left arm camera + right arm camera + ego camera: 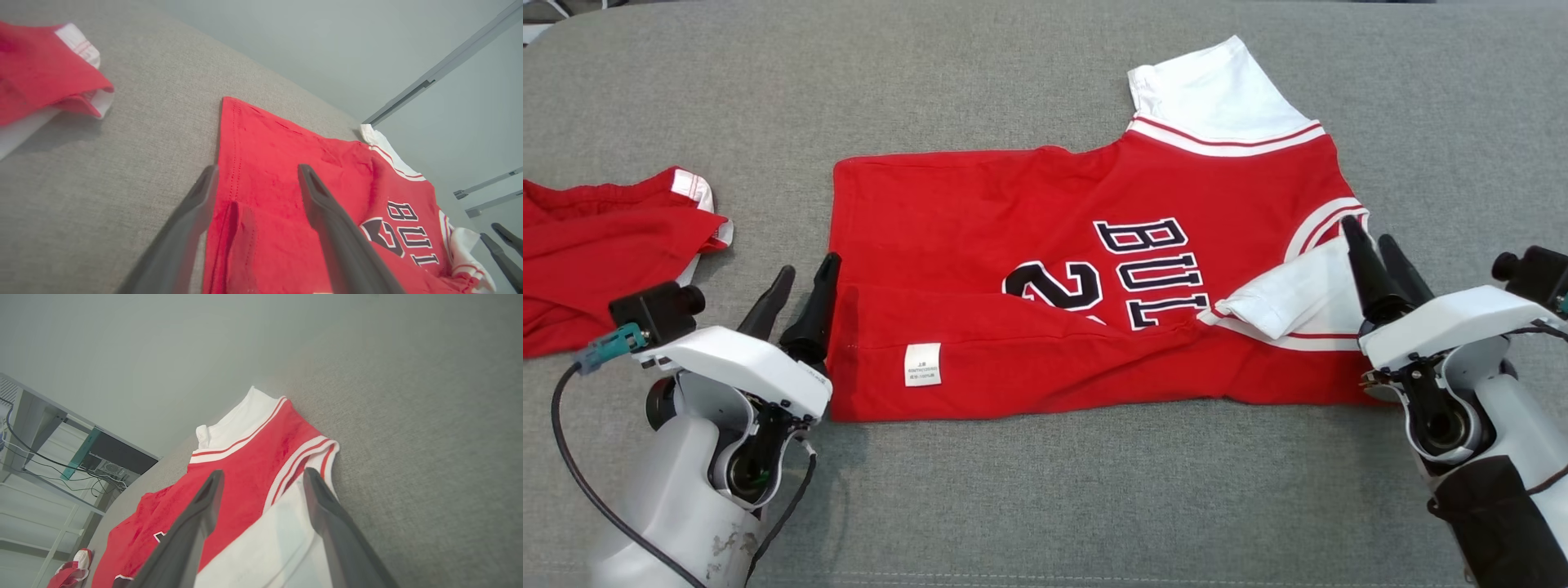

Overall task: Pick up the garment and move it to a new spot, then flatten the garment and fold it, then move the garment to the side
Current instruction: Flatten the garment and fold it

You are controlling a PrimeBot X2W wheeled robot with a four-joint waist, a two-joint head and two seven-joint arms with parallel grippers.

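Observation:
The garment [1013, 245] is a red jersey with white sleeves and dark lettering, lying on the grey cloth surface with its near long edge folded up over the body. My left gripper [809, 273] stands open at the jersey's left hem, nothing between its fingers; in the left wrist view its fingers [327, 220] straddle the hem of the jersey [286, 163]. My right gripper [1372, 233] is open over the folded white sleeve at the jersey's right end. In the right wrist view the fingers [327, 514] frame the sleeve and collar of the jersey [253, 465].
A second red garment [596, 245] lies crumpled at the left edge of the grey surface [1045, 490], a hand's width from my left gripper. Shelving and cables [61, 457] stand beyond the far end of the surface.

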